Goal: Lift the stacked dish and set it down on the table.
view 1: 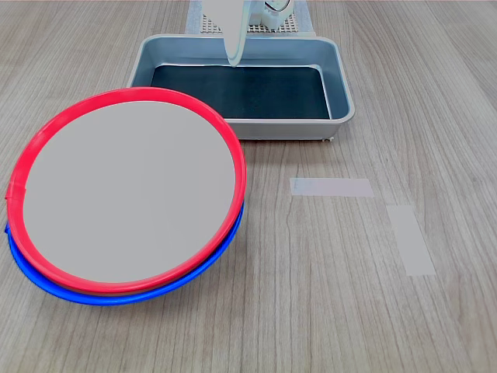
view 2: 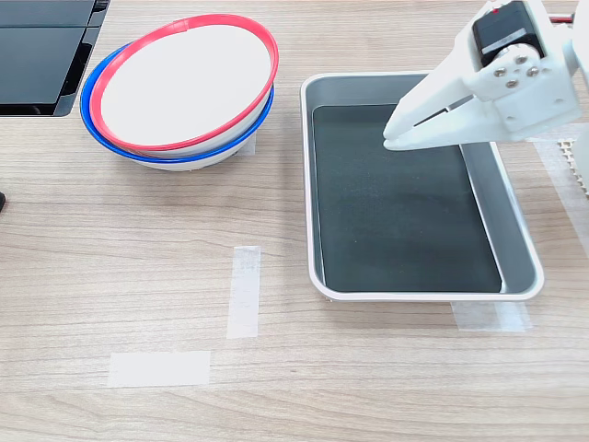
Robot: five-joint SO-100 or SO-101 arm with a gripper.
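The stacked dish, red-rimmed with a flat pale grey centre, sits tilted inside a blue-rimmed dish on the wood-grain table. In the second exterior view my white gripper hovers over the grey tray, well to the right of the dishes, with its fingers pressed together and nothing between them. In the first exterior view the gripper hangs at the top edge, pointing down above the tray's back wall.
A grey rectangular tray with a dark bottom lies beside the dishes. Two pale tape strips mark the bare tabletop. A black flat object sits in the second exterior view's top left corner.
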